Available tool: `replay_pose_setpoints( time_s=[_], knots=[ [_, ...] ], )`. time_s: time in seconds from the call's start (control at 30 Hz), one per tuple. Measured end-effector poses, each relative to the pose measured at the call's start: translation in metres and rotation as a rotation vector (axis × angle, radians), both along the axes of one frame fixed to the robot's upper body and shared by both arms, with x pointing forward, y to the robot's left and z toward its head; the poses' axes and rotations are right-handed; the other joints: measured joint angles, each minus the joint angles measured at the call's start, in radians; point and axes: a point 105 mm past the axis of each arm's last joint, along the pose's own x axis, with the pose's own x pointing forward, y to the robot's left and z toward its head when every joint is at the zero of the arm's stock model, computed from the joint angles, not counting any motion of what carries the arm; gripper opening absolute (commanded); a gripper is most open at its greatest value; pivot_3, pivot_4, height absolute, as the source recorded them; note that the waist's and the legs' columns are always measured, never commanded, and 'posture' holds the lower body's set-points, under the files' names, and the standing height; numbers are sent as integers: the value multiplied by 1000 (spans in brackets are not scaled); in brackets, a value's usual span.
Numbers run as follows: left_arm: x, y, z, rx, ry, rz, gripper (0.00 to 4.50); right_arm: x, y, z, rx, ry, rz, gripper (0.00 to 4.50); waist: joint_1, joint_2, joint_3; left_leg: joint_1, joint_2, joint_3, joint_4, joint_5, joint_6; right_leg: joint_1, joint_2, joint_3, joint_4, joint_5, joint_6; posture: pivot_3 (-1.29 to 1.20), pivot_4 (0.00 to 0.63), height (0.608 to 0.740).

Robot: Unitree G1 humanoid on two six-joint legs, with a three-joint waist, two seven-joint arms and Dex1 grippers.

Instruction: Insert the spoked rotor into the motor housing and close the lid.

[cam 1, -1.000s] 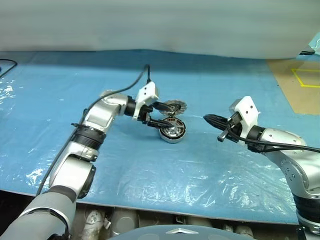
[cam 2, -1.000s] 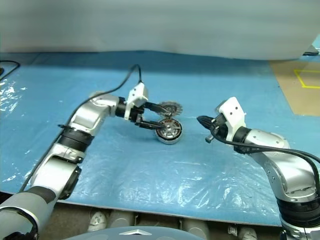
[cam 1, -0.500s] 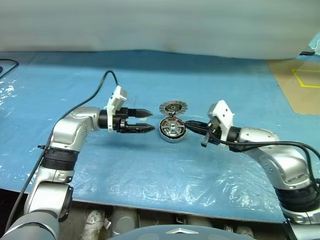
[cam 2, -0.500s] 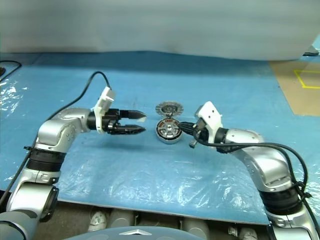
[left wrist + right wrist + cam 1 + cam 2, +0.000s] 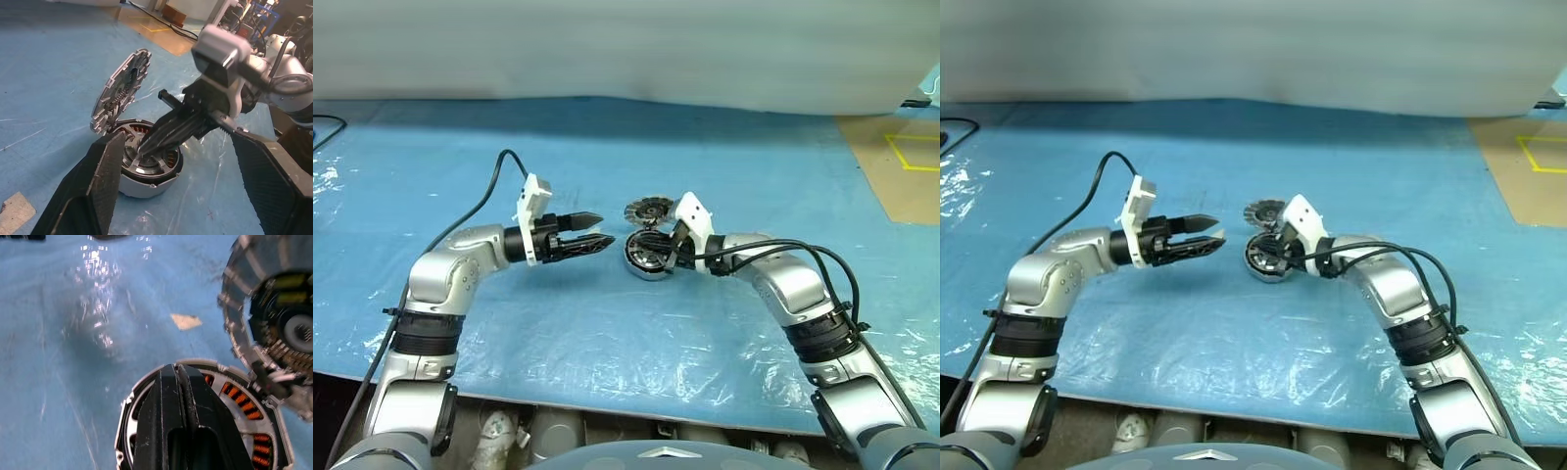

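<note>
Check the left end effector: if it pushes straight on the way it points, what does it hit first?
Most likely the right end effector, whose shut tips reach into the motor housing straight ahead of the left end effector; depth is uncertain.

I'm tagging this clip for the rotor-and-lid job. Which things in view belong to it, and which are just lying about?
Part of the job:
- motor housing, copper windings showing
- lid, standing open on its hinge
- right gripper, shut, tips down in the housing
- left gripper, open, beside the housing

Just lying about:
- scrap of tape on the blue sheet
- black cable
</note>
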Motion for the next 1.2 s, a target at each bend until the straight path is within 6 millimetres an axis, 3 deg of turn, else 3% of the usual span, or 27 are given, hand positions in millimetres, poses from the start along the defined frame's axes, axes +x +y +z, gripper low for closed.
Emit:
replay_pose_setpoints(
  time_s=[0.1, 0.17, 0.27, 0.43, 0.53, 0.7, 0.93, 1.03, 1.2],
  knots=[
    [0, -1, 0, 3, -14, -3, 3631, -2, 0, -3, -46, -57, 30, 0, 0, -1, 0, 4, 0, 0, 0, 0, 0, 4, 0, 0, 0, 0, 0, 0, 150, 740],
    [0, -2, 2, 3, -20, -7, 3631, -5, -3, -12, -47, -19, 24, 0, 1, -1, 0, 5, 0, 0, 0, 0, 0, 5, 0, 1, -1, 0, 0, 0, 150, 740],
    [1, -4, 4, 5, -33, -20, 3631, -4, -4, -10, -2, 19, 4, 0, -1, -1, 0, 6, 0, 1, 1, 0, 0, 5, 0, 2, 0, 0, 0, 0, 150, 740],
    [5, -6, -1, 12, -32, -19, 3631, -2, -4, 12, 147, 64, -28, 0, -1, -1, 0, 4, 0, 1, 1, 0, 0, 2, 1, 2, 0, 0, 0, 0, 150, 740],
    [7, -6, 1, 11, -32, -18, 3631, -2, -3, 20, 145, 39, -20, 0, -1, -1, 0, 3, 0, 1, 0, 0, 0, 1, 1, 2, 0, 0, 0, 0, 150, 740],
    [8, -6, 0, 9, -29, -23, 3631, -7, -10, -8, 1, 27, -15, 0, 0, -1, 0, 2, 0, 1, -1, 0, 0, 1, 1, 1, 0, 0, 0, 0, 150, 740],
    [8, -6, 0, 6, -23, -25, 3631, -5, -13, -8, 24, 38, -36, 0, -1, -1, 0, 3, 0, 1, 1, 0, 0, 1, 1, 2, 0, 0, 0, 0, 150, 740],
    [7, -6, 1, -3, -13, -29, 3631, -4, -18, 1, 92, 69, -56, 0, 0, -1, 0, 3, 0, 1, 1, 0, 0, 1, 0, 2, 0, 0, 0, 0, 150, 740],
    [7, -6, 2, -7, -14, -31, 3631, 0, -25, 34, 211, 39, -89, 0, 0, -1, 0, 3, 0, 1, 0, 0, 0, 1, 1, 2, 0, 0, 0, 0, 150, 740]
  ],
)
